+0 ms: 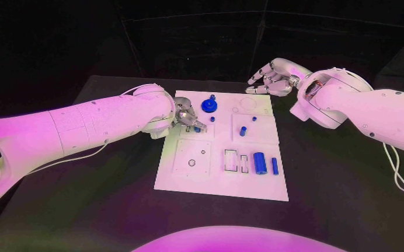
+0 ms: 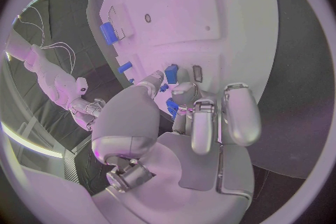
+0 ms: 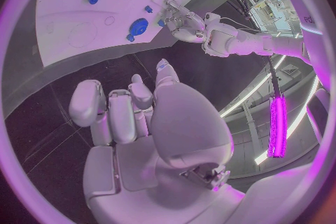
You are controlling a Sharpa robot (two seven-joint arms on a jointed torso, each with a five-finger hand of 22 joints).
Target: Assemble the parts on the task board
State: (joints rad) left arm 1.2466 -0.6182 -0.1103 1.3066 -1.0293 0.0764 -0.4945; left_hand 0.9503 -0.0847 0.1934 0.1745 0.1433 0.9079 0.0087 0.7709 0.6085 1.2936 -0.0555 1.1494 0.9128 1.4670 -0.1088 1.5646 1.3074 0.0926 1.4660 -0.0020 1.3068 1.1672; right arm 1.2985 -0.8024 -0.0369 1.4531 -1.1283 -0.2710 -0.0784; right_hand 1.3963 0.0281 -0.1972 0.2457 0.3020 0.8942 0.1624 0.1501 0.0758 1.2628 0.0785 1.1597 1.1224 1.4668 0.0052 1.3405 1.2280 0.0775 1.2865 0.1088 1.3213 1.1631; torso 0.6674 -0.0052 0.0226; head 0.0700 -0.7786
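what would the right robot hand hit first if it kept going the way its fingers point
Probably the far edge of the white board. The right robot hand hangs beyond it, holding nothing, fingers aimed toward that edge. Its height above the table is unclear, so it might pass over.

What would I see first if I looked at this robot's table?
First the white task board in the middle of the black table, dotted with small blue parts. Next, the left hand over the board's left edge, near a blue piece, and the right hand beyond its far right corner.
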